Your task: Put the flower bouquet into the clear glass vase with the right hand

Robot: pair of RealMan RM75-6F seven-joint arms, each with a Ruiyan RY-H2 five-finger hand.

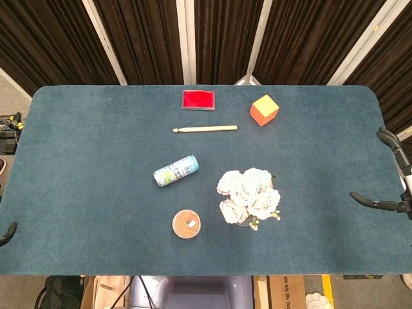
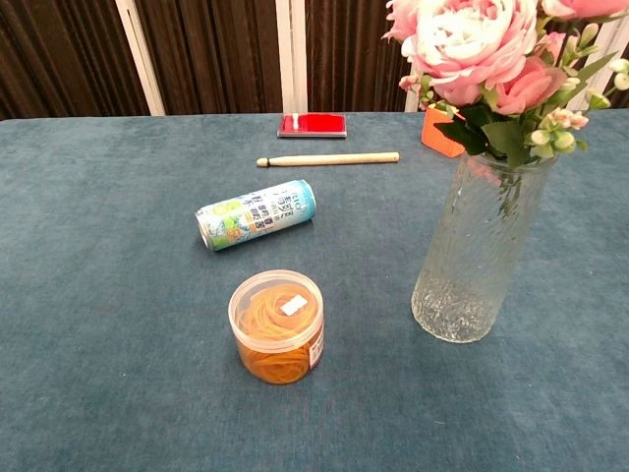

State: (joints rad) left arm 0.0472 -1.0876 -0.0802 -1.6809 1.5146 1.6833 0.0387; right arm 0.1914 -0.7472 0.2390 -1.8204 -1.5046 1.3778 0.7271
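Note:
The pink and white flower bouquet (image 1: 250, 193) stands upright in the clear glass vase (image 2: 479, 251), right of the table's centre and near the front. In the chest view its blooms (image 2: 482, 49) rise above the textured vase rim. My right hand (image 1: 394, 206) is far off at the table's right edge, well clear of the bouquet, with its fingers spread and nothing in them. Only a dark tip of my left hand (image 1: 8, 233) shows at the front left corner; its pose is hidden.
A lying drink can (image 1: 176, 170) and a clear tub of rubber bands (image 1: 186, 224) are left of the vase. Further back lie a wooden stick (image 1: 205, 129), a red flat box (image 1: 198, 100) and an orange cube (image 1: 264, 109).

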